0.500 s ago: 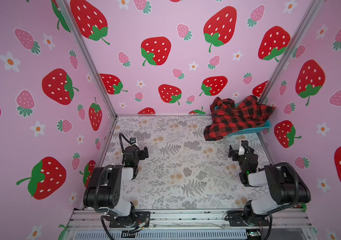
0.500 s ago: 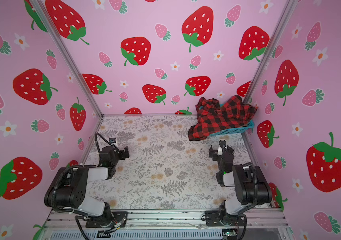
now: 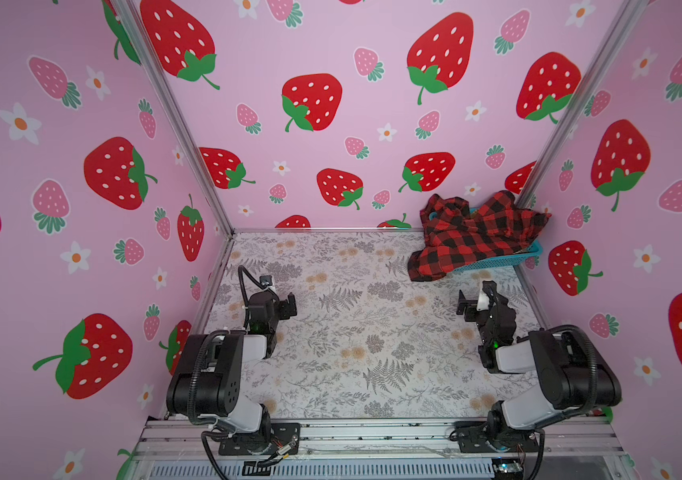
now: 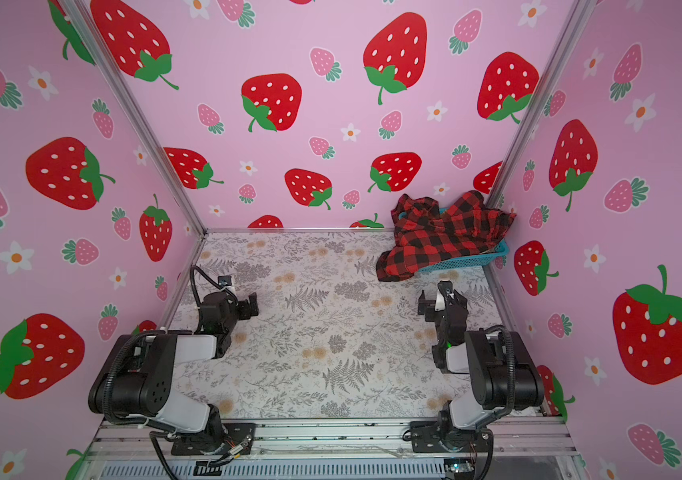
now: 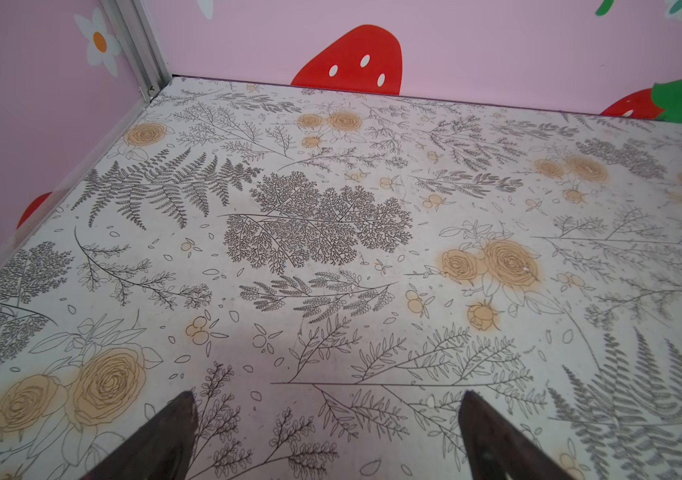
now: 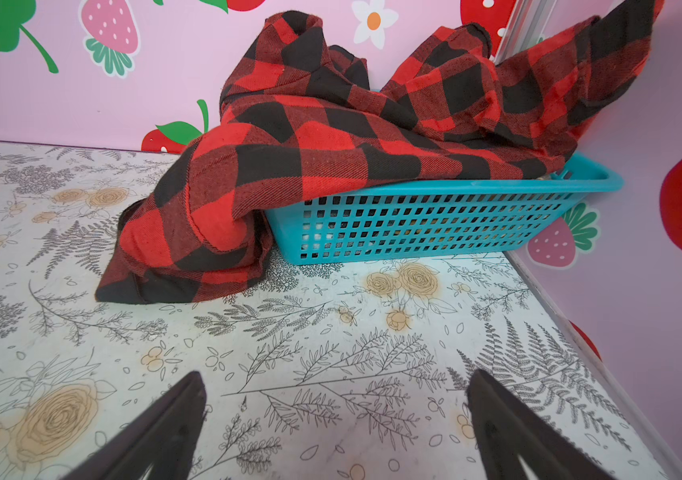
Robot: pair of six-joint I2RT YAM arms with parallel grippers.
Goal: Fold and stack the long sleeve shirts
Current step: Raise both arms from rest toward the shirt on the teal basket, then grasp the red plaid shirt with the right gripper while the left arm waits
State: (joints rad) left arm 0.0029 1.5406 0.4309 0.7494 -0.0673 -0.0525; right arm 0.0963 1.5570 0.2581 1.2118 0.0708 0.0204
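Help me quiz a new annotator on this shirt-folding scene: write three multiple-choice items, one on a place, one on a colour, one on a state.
1. Where does the teal basket stand?
A. in the far right corner of the table
B. in the far left corner
C. in the middle

2. What colours is the shirt draped over the basket?
A. mustard yellow
B. red and black
C. black and white

3. How do the left pincer and right pincer stand?
A. both shut on cloth
B. one open, one shut
C. both open, holding nothing

Answers:
1 A: both top views show it against the back and right walls.
2 B: the right wrist view shows red-and-black checks.
3 C: each wrist view shows the fingers wide apart over bare table.
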